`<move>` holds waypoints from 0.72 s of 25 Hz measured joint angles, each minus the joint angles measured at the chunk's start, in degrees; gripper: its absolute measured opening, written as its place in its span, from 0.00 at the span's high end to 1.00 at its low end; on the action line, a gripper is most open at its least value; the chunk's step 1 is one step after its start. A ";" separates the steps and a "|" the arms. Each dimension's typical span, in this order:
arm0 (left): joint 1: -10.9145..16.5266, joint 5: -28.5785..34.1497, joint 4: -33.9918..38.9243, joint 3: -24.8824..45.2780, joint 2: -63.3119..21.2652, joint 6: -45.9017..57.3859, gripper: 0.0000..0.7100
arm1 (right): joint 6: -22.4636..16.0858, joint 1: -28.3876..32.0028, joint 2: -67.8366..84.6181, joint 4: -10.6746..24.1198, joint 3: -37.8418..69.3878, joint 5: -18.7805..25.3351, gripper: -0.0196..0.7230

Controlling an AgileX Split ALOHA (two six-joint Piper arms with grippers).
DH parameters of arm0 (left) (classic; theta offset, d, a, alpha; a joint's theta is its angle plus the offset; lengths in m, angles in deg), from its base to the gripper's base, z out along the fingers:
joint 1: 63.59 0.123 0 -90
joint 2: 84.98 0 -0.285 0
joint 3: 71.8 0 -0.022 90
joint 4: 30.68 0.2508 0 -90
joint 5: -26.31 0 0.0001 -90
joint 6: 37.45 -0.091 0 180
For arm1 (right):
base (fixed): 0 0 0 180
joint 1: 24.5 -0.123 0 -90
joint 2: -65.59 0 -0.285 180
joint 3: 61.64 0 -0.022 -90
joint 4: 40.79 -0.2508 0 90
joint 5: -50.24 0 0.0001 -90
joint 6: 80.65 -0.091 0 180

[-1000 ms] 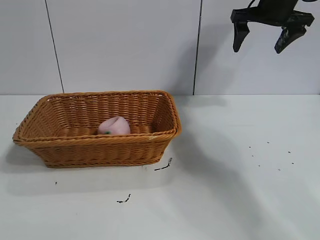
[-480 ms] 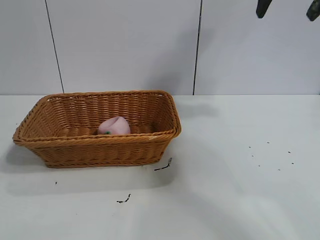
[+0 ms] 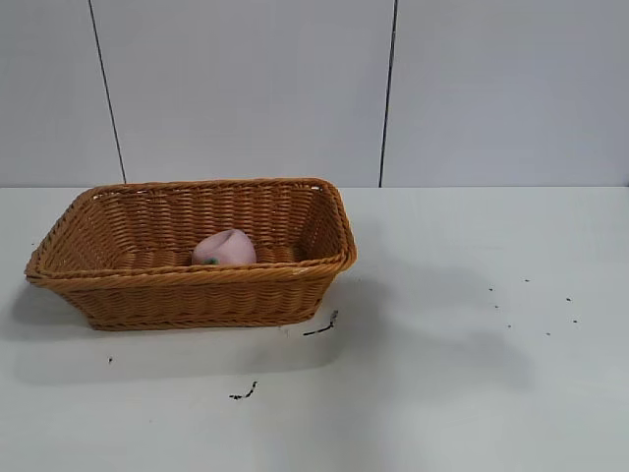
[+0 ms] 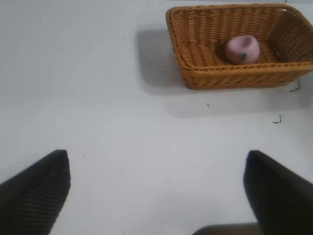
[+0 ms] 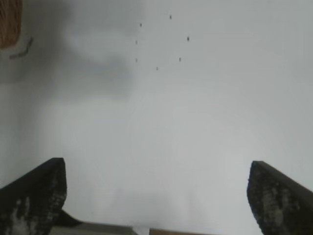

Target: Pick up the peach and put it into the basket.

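One peach (image 3: 225, 248) lies inside basket (image 3: 197, 295), on basket floor near front wall, green mark facing front. Basket sits on white table (image 3: 472, 393). Left gripper (image 4: 156, 196) hangs high over bare table well away from basket, fingers spread wide, holding nothing. Right gripper (image 5: 156, 196) likewise spread wide, empty, above speckled table (image 5: 161, 44) beside basket.

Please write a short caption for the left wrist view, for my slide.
Peach lying inside the wicker basket; open left claw above the white table.
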 joint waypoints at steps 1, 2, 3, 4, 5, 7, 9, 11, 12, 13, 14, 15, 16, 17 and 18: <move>0.00 0.00 0.00 0.00 0.00 0.00 0.02 | 0.00 0.00 3.18 0.00 2.78 -1.64 0.04; 0.00 0.00 0.00 0.00 0.00 0.00 0.02 | 0.00 0.00 6.78 -0.02 4.97 -2.28 0.04; 0.00 0.00 0.00 0.00 0.00 0.00 0.02 | 0.00 0.00 10.04 -0.02 6.14 -2.28 0.04; 0.00 0.00 0.00 0.00 0.00 0.00 0.02 | 0.00 0.00 12.98 -0.02 6.80 -2.28 0.04; 0.00 0.00 0.00 0.00 0.00 0.00 0.02 | 0.00 0.00 15.23 -0.02 7.06 -2.58 0.04; 0.00 0.00 0.00 0.00 0.00 0.00 0.02 | 0.00 0.00 19.84 -0.02 7.14 -2.92 0.04; 0.00 0.00 0.00 0.00 0.00 0.00 0.02 | 0.00 0.00 23.25 -0.02 7.14 -2.98 0.04; 0.00 0.00 0.00 0.00 0.00 0.00 0.02 | 0.00 0.00 26.71 -0.08 7.14 -2.98 0.04; 0.00 0.00 0.00 0.00 0.00 0.00 0.02 | 0.00 0.00 28.19 -0.07 7.14 -2.98 0.04; 0.00 0.00 0.00 0.00 0.00 0.00 0.02 | 0.00 0.00 30.09 -0.07 7.14 -2.98 0.04; 0.00 0.00 0.00 0.00 0.00 0.00 0.02 | 0.00 0.00 32.04 -0.09 7.14 -2.98 0.04; 0.00 0.00 0.00 0.00 0.00 0.00 0.02 | 0.00 0.00 34.08 -0.14 7.14 -3.04 0.04; 0.00 0.00 0.00 0.00 0.00 0.00 0.02 | 0.00 0.00 35.78 -0.22 7.14 -3.04 0.04; 0.00 0.00 0.00 0.00 0.00 0.00 0.02 | 0.00 0.00 37.43 -0.21 7.14 -3.05 0.04; 0.00 0.00 0.00 0.00 0.00 0.00 0.02 | 0.00 0.00 38.38 -0.27 7.14 -3.05 0.04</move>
